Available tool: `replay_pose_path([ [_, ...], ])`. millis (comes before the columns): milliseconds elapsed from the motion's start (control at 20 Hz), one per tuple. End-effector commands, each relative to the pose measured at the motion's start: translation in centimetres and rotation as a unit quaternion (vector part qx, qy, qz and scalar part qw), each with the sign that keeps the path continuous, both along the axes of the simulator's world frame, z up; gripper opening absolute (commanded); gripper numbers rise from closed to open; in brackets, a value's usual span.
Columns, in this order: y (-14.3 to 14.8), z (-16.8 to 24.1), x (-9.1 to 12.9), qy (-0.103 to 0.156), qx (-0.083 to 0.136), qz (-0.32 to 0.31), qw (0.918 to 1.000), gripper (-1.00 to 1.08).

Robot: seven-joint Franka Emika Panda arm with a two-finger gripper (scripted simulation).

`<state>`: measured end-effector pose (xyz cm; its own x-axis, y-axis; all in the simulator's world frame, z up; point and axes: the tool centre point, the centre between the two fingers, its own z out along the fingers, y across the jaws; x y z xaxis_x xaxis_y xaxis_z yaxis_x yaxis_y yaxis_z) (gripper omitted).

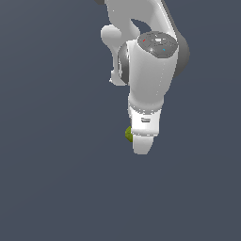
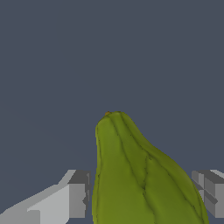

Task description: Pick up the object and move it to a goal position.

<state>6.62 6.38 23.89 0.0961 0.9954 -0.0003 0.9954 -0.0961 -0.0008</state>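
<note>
White Panda arm (image 1: 148, 70) points down over a plain grey-blue surface (image 1: 52, 179); gripper (image 1: 142, 143) at its lower end, seen mostly from behind in the exterior view; olive-green object (image 1: 128, 134) peeks out at the gripper's edge on the exterior view's left, mostly hidden; wrist view shows the object, pear-shaped, ribbed and mottled, filling the space between both fingers (image 2: 72, 199); one finger pad touches its side, the other close alongside; gripper looks clenched on the object.

Arm casing (image 1: 148, 80): showing smooth, glossy white plastic.
Gripper (image 2: 142, 197) fingers (image 2: 76, 197): looking matt grey.
Object (image 2: 135, 175): appearing olive-green, ribbed, faintly sheened.
</note>
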Motion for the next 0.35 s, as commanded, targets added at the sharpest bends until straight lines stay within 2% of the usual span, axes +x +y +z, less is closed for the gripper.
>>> replay_pose_path([
  [0, 0.6, 1.3, 0.0, 0.000, 0.000, -0.001, 1.0000, -1.00],
  [300, 1.2, 2.4, 0.0, 0.000, 0.000, -0.001, 1.0000, -1.00],
])
